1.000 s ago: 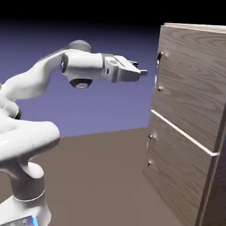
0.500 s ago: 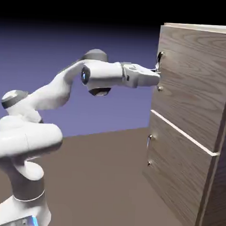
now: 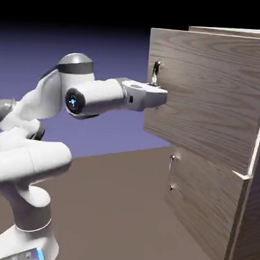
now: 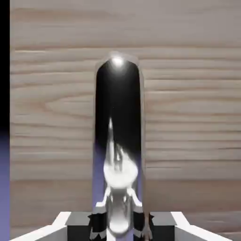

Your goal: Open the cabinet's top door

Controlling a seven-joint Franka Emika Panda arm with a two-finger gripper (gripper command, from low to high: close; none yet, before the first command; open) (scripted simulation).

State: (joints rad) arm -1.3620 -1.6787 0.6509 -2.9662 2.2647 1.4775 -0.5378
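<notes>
Sitting between closed fingers [image 4: 160, 221], handle [image 4: 117, 117] of top door [image 3: 210, 88] gripped; door ajar.

My arm [image 3: 30, 158]: glossy white, rounded tube segments | joints: dark grey bands and caps | wrist end [image 3: 72, 101]: black disc, small blue light | base [image 3: 25, 245]: white, flared, bright blue strip | fingertips [image 4: 162, 219]: grey and black, white mounts
</notes>
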